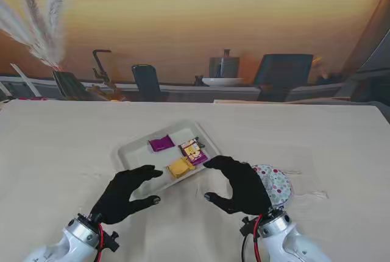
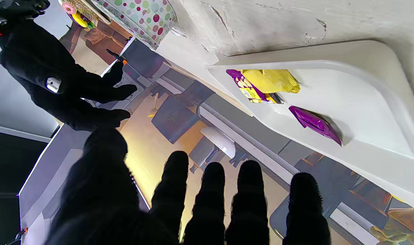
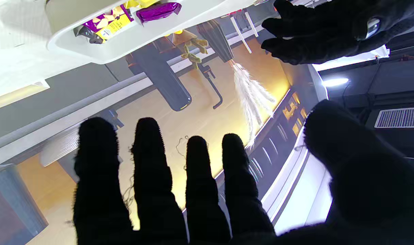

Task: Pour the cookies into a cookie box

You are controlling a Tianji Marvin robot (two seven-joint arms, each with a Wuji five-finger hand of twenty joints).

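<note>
1. My left hand (image 1: 127, 194) hovers over the bench (image 1: 61, 152) near its near edge, fingers spread and holding nothing. My right hand (image 1: 241, 184) hangs beside it, fingers apart and curled a little, also empty.

2. The white tray (image 1: 131, 152) lies just beyond both hands, toward the middle of the bench, its long axis running diagonally from near-left to far-right. In it I see a purple packet (image 1: 161, 143) toward the far side, a yellow packet (image 1: 180, 167) at the near edge, and a printed purple-and-yellow packet (image 1: 193, 150) between them toward the right. I take these to be the cookies.

3. The polka-dot container (image 1: 275, 184) sits on the bench touching or just behind my right hand, on its right side, partly hidden by the hand. I judge it to be the cookie box; I cannot tell from here whether it is open.

4. The relation that matters: the tray's near edge lies between my two hands, with the left fingers (image 1: 151, 173) closest to its near-left edge, while the box is on the right hand's outer side. So pouring means tipping the tray rightward, across the right hand's position.

5. Nothing is gripped yet; the task looks barely begun.
</note>
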